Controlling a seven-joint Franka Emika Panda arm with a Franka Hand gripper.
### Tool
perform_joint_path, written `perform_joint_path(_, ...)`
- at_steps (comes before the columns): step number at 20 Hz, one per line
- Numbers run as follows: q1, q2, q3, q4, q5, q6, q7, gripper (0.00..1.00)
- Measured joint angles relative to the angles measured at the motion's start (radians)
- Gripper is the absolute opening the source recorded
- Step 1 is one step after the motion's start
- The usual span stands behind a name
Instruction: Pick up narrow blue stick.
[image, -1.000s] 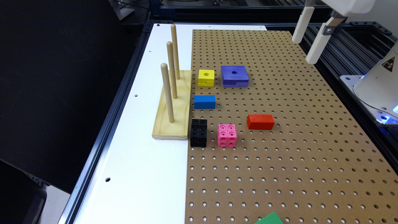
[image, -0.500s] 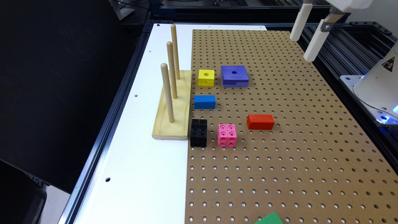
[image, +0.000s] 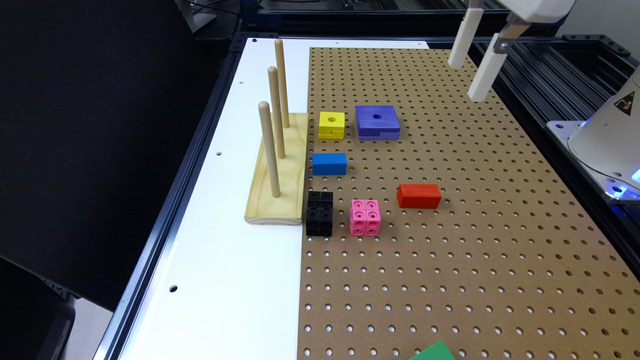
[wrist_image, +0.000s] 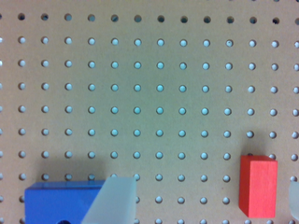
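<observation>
The narrow blue stick (image: 329, 163) lies flat on the brown pegboard (image: 450, 260), between the wooden peg stand and the red block (image: 419, 195). My gripper (image: 467, 81) hangs high over the far right part of the board, well away from the stick. It is open with nothing between its fingers. In the wrist view its pale fingers (wrist_image: 113, 200) stand wide apart at the frame's edge. One finger partly covers the purple-blue block with a hole (wrist_image: 58, 203). The red block (wrist_image: 258, 186) shows near the other finger.
A wooden stand with three upright pegs (image: 277, 165) sits on the white strip beside the stick. A yellow cube (image: 332, 124) and the purple-blue square block (image: 377, 122) lie behind it; a black cube (image: 319, 213) and a pink cube (image: 365, 217) lie in front. A green piece (image: 433, 352) shows at the near edge.
The gripper has drifted toward the exterior view's left, still high above the board. The blocks have not moved.
</observation>
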Motion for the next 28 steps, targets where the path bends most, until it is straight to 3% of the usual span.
perform_joint_path(8,0.000,0.119,0.001,0.106,0.0000,0.002,0.001,1.00)
perform_joint_path(23,-0.002,0.263,0.003,0.246,0.0000,0.002,0.004,1.00)
perform_joint_path(28,-0.002,0.287,0.003,0.266,0.0000,0.002,0.005,1.00)
